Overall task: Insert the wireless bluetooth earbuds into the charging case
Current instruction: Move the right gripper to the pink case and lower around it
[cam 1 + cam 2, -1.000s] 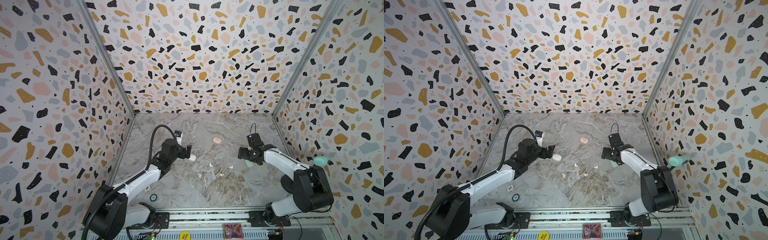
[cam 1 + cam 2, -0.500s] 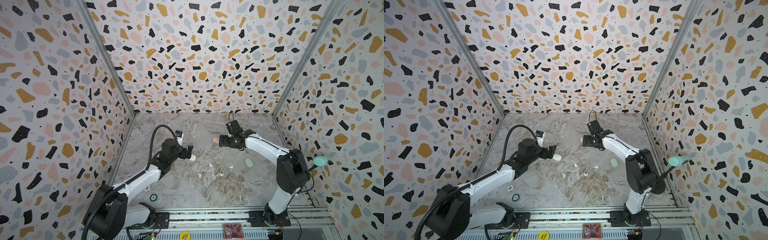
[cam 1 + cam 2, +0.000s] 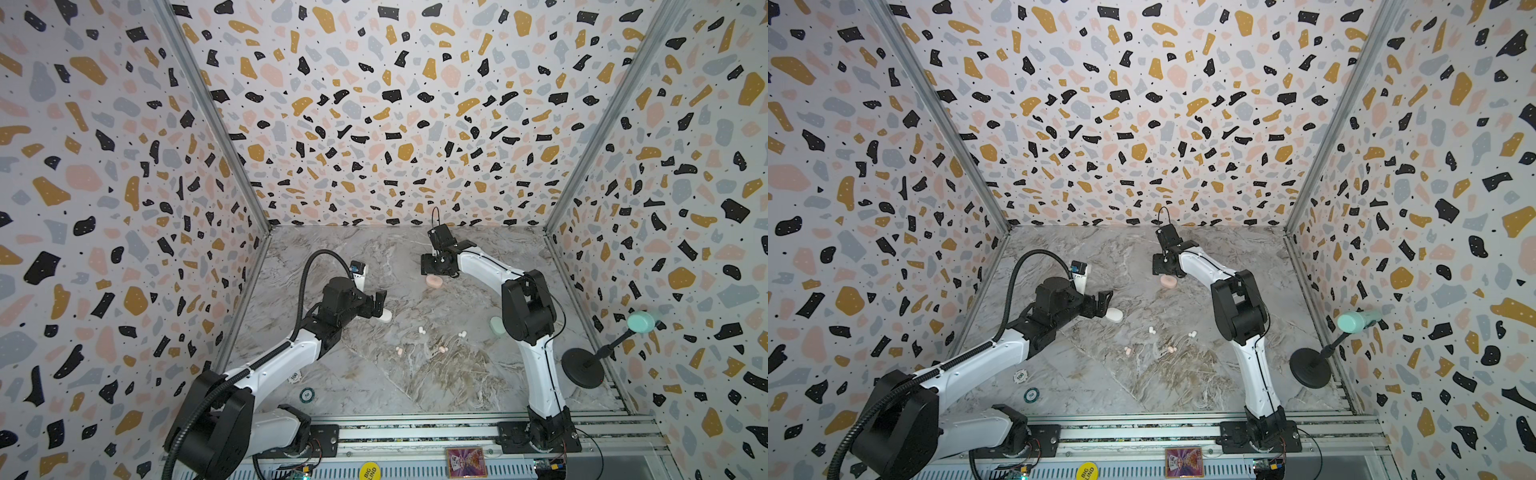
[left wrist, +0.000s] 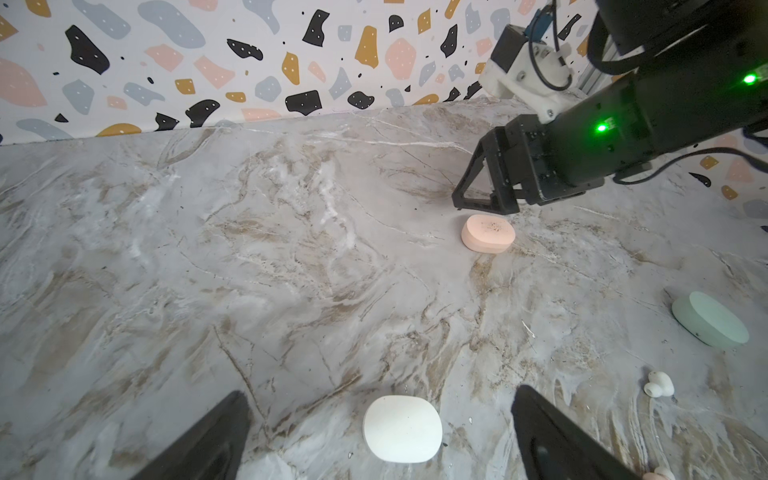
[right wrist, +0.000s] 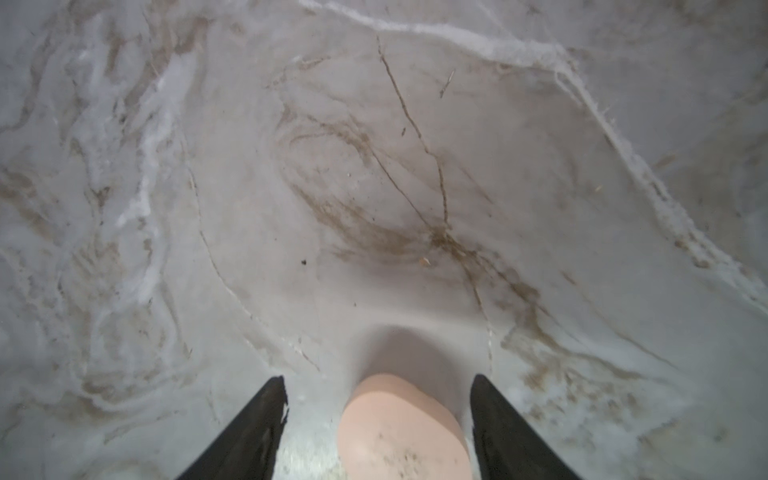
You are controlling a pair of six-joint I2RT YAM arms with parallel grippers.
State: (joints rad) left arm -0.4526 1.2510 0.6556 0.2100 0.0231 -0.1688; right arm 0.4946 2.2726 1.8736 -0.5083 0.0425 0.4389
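Your right gripper is reaching toward the back of the table just behind and above the pink case. Its jaws are standing partly open, not yet around the case, with bare table showing beside it, so it is gripping nothing. The pink case is lying flat and closed. Your left gripper is hovering well above the left part of the table with its jaws spread wide, holding nothing. The white case, also closed, is lying on the table below its fingers without touching them. The earbuds are lying loose near the middle of the table, outside every case: the white earbuds are sitting a little apart from each other, and the pink earbuds are lying just in front of them. The mint case is resting closed to their right, partly hidden behind your right arm.
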